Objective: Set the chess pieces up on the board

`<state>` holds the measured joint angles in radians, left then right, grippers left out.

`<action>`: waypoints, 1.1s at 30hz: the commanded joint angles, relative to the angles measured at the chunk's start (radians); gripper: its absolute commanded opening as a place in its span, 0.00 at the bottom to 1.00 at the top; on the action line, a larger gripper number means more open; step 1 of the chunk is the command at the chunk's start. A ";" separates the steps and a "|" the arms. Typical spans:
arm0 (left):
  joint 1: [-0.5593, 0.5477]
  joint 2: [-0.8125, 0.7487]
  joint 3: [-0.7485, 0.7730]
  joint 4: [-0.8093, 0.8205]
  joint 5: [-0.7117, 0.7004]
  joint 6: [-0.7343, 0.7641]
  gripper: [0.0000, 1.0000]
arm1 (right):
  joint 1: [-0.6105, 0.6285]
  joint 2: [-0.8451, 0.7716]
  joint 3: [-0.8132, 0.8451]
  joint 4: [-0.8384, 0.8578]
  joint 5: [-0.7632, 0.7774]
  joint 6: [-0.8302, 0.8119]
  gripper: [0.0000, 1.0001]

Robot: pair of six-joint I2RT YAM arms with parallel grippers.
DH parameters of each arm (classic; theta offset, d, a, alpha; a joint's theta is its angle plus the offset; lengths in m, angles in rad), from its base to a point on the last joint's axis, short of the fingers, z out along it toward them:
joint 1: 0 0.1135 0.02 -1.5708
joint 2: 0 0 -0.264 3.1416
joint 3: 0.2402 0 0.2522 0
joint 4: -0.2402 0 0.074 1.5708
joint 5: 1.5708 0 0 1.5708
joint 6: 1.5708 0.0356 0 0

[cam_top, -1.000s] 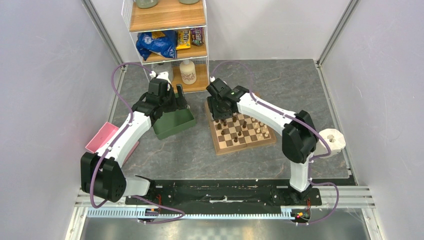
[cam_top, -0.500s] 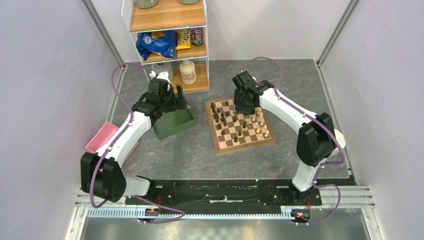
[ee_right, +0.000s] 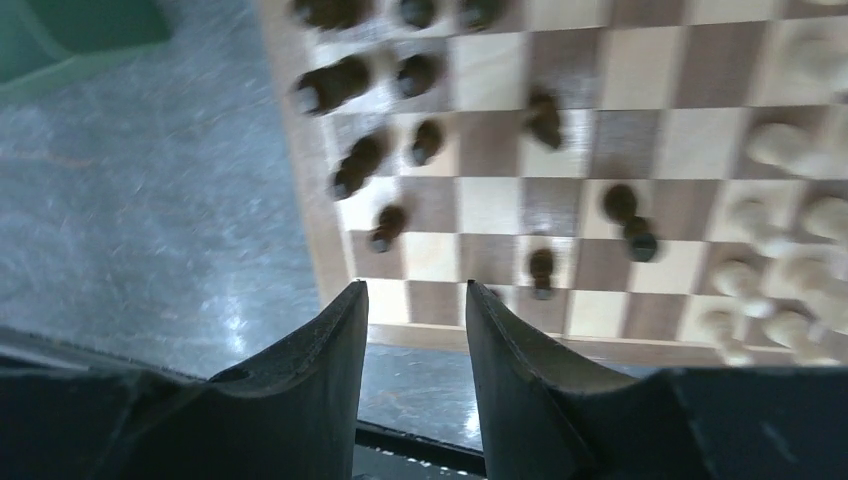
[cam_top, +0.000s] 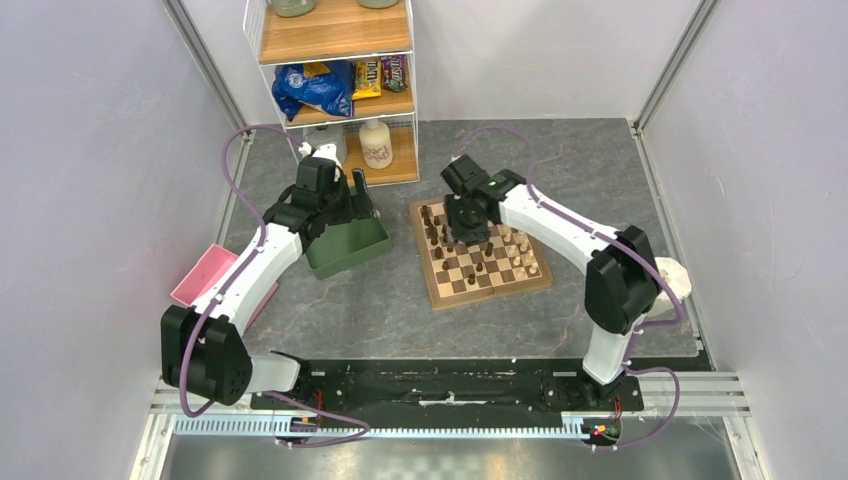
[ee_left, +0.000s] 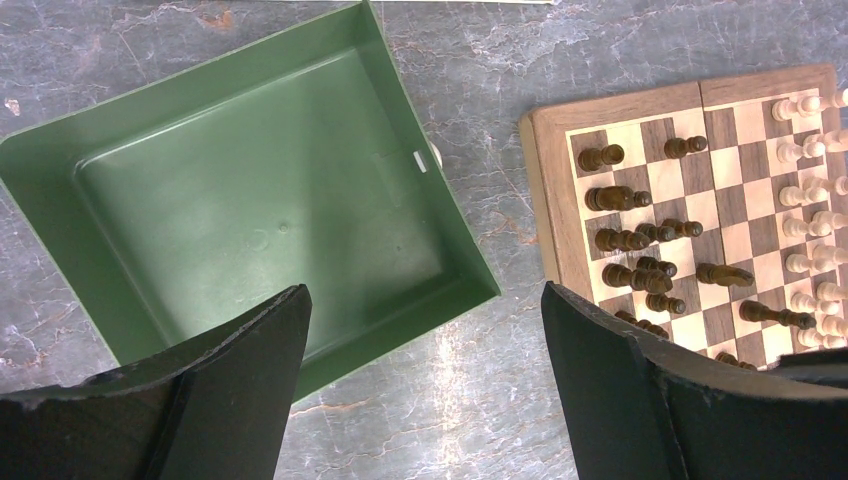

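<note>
From above, the board [cam_top: 489, 290] lies on the grey table [cam_top: 380, 310], right of centre. Dark pieces [cam_top: 445, 232] are scattered over its left and middle squares, and cream pieces [cam_top: 521, 252] are crowded along its right side. The right gripper [cam_top: 466, 226] hangs over the far left part of the board, its arm reaching across the far right corner and hiding some squares. The left gripper [cam_top: 358, 192] sits above the far rim of a green tray [cam_top: 345, 250], which lies just left of the board with a strip of table between them. A shelf [cam_top: 338, 40] with snack bags [cam_top: 315, 88] and a bottle [cam_top: 376, 143] stands behind both, a pink pad [cam_top: 205, 272] lies by the left wall and a white roll [cam_top: 672, 278] by the right. Bare table runs from the board's near edge to the arm bases. From the left wrist, the left gripper [ee_left: 424, 292] has its jaws spread wide with nothing between them, over the tray's [ee_left: 250, 200] near corner. The board [ee_left: 553, 210] is to the right, with dark pieces [ee_left: 620, 240] nearer and cream pieces [ee_left: 815, 190] at the frame's edge. From the right wrist, blurred, the right gripper [ee_right: 412, 295] has its jaws parted by a narrow gap holding nothing, above the board's [ee_right: 600, 340] border. Dark pieces [ee_right: 350, 165] lie ahead, cream pieces [ee_right: 790, 270] to the right, and a tray [ee_right: 70, 30] corner at the upper left.
</note>
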<state>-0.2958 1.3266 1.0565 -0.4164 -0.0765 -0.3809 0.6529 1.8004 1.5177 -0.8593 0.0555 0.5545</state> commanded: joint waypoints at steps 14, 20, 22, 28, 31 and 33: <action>0.005 -0.023 -0.004 0.034 -0.016 -0.024 0.92 | 0.108 0.176 0.126 -0.038 0.019 -0.022 0.47; 0.005 -0.017 0.000 0.034 -0.011 -0.024 0.92 | 0.109 0.203 0.133 -0.033 0.009 -0.029 0.41; 0.005 -0.015 0.000 0.035 -0.011 -0.024 0.92 | 0.109 0.208 0.136 -0.033 0.003 -0.030 0.39; 0.004 -0.009 0.002 0.034 -0.008 -0.023 0.92 | 0.108 0.211 0.128 -0.045 0.027 -0.035 0.27; 0.005 -0.009 0.002 0.034 -0.007 -0.025 0.92 | 0.108 0.199 0.119 -0.050 0.046 -0.036 0.26; 0.005 -0.006 0.002 0.034 -0.006 -0.025 0.92 | 0.106 0.192 0.113 -0.053 0.060 -0.038 0.24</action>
<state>-0.2958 1.3266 1.0561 -0.4164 -0.0769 -0.3809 0.7567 2.0109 1.6093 -0.8974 0.0692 0.5266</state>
